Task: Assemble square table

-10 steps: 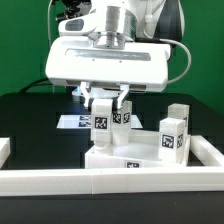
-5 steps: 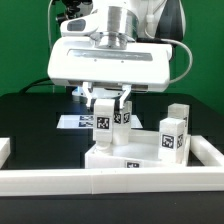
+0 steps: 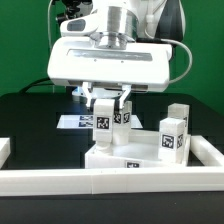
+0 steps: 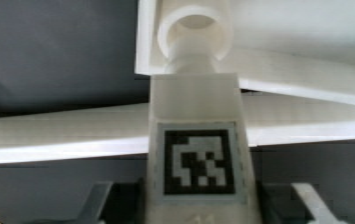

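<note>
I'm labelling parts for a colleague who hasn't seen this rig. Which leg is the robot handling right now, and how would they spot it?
Start at the white plastic square slab lying against the long white border rail. The handled short white block leg stands over the slab's near left corner, directly under the arm's pincer. Unlike the two tagged white legs standing free towards the exterior view's right, it sits between the pincer's fingers.

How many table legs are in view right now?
4: one leg in the gripper over the slab, one just behind it, two legs at the exterior view's right. Others may be hidden.
</note>
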